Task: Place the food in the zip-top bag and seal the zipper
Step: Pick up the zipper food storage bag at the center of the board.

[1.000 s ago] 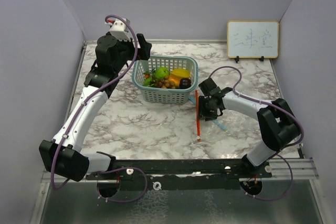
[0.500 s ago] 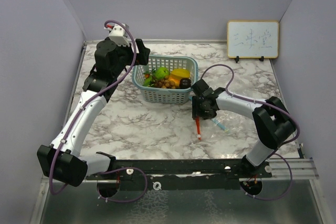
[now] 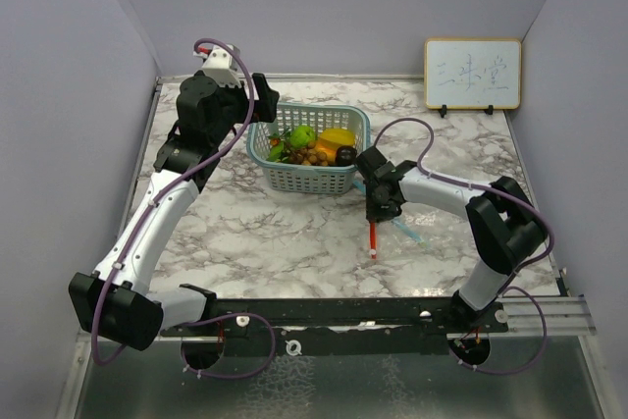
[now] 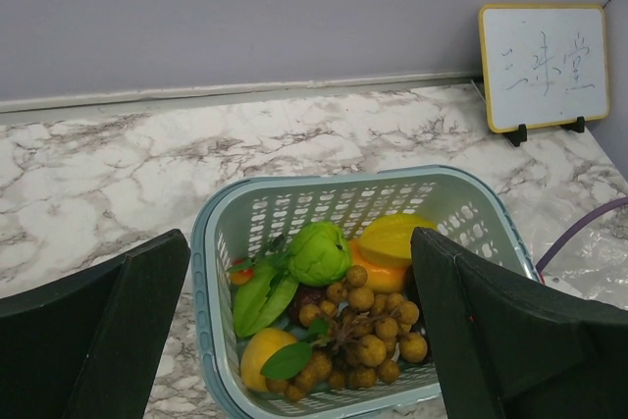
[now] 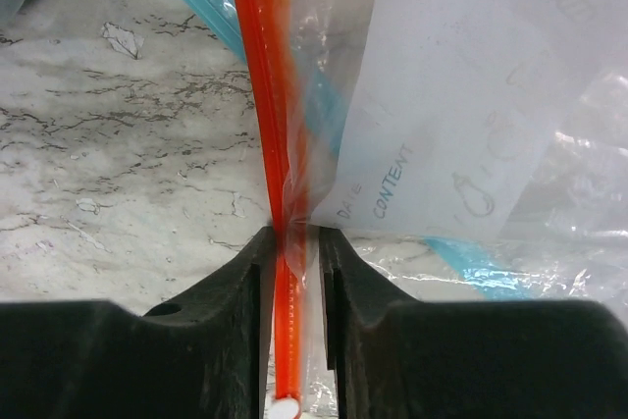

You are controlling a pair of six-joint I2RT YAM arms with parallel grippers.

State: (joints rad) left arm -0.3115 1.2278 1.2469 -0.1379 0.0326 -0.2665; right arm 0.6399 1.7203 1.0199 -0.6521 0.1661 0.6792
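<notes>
The food lies in a pale teal mesh basket: green apple, orange-yellow mango, brown grape bunch, dark plum. My left gripper hovers open above the basket's far left side. Its wrist view shows the apple, grapes and mango between the open left gripper's fingers. My right gripper is shut on the orange zipper strip of the clear zip-top bag, which lies flat on the table right of the basket. The strip's end sticks out toward me.
A small whiteboard stands at the back right against the wall. Grey walls close in the marble table on three sides. A purple cable loops over the right arm near the basket.
My right gripper has closed further on the zipper strip, and less of the strip shows. The left arm sank slightly over the basket.
</notes>
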